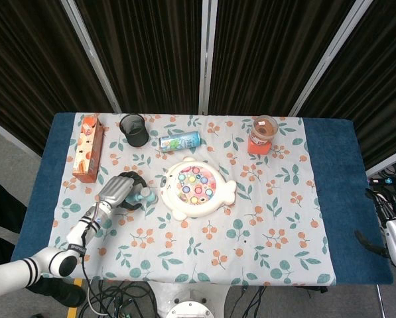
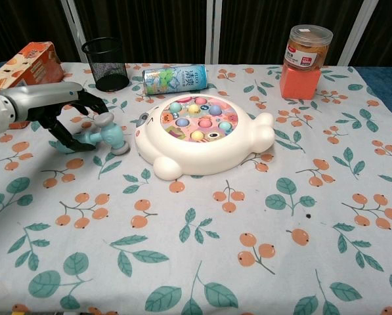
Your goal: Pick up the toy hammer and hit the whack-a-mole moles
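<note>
The toy hammer [image 2: 104,136] lies on the tablecloth just left of the white whack-a-mole toy [image 2: 199,134], its grey-and-teal head nearest the toy and its teal handle pointing left. My left hand [image 2: 69,113] hovers over the handle with dark fingers arched down around it, fingertips [image 2: 75,146] at the cloth. The hammer still rests on the table. The head view shows the same hand [image 1: 120,191], the hammer [image 1: 144,195] and the toy [image 1: 196,187] with its coloured moles. My right hand [image 1: 391,228] hangs off the table's right edge, fingers apart, holding nothing.
Along the far side stand an orange carton [image 1: 88,147], a black mesh cup [image 1: 134,130], a can lying on its side [image 1: 180,140] and a jar on an orange box [image 1: 263,134]. The patterned cloth [image 1: 251,232] covers the table's middle, from far edge to near edge.
</note>
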Robot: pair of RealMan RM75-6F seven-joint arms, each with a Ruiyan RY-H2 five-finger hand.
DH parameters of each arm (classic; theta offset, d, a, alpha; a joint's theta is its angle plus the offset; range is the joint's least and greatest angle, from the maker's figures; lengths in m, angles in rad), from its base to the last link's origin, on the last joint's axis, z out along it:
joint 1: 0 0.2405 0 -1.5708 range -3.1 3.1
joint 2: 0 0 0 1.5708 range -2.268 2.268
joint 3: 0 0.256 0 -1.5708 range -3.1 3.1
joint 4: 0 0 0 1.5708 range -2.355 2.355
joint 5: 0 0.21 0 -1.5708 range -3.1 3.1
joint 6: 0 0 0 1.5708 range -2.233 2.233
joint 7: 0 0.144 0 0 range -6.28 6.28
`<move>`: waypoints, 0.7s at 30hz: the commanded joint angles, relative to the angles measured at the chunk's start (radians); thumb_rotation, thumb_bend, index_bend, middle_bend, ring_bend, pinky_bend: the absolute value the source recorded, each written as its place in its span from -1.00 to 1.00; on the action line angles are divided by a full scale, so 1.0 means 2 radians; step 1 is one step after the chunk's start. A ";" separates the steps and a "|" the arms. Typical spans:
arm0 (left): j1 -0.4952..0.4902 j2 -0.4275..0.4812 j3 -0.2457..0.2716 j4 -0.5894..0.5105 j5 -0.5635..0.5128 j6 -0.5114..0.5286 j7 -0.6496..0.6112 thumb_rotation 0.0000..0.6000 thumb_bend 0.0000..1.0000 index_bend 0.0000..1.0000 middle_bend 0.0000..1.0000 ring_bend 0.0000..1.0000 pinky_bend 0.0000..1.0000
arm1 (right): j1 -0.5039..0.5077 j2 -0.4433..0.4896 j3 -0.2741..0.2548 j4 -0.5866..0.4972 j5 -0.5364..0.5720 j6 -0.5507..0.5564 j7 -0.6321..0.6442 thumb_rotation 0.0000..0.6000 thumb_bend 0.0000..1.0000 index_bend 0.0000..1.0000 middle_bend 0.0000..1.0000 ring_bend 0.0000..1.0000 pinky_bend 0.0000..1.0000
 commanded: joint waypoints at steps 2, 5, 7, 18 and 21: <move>0.001 -0.002 0.003 0.000 -0.006 0.004 0.003 1.00 -0.51 -0.25 -0.46 -0.72 -0.66 | 0.001 -0.001 0.000 0.001 0.000 -0.002 0.001 1.00 -0.73 -0.90 -0.60 -1.00 -0.84; 0.003 -0.001 0.004 -0.006 -0.009 0.006 -0.002 1.00 -0.49 -0.23 -0.45 -0.72 -0.66 | 0.002 -0.002 0.000 0.002 0.001 -0.004 0.001 1.00 -0.73 -0.90 -0.59 -1.00 -0.84; 0.003 -0.001 0.005 -0.006 -0.012 0.006 0.000 1.00 -0.48 -0.22 -0.45 -0.72 -0.66 | 0.003 -0.002 0.000 0.002 0.000 -0.006 0.001 1.00 -0.73 -0.90 -0.59 -1.00 -0.84; 0.003 -0.007 0.004 -0.005 -0.021 0.015 0.000 1.00 -0.42 -0.14 -0.44 -0.72 -0.66 | 0.004 -0.004 0.000 0.004 0.002 -0.009 0.002 1.00 -0.73 -0.90 -0.57 -1.00 -0.84; 0.002 -0.007 0.005 -0.006 -0.023 0.016 0.003 1.00 -0.40 -0.11 -0.44 -0.72 -0.66 | 0.005 -0.003 0.000 0.005 0.003 -0.010 0.002 1.00 -0.73 -0.90 -0.57 -1.00 -0.84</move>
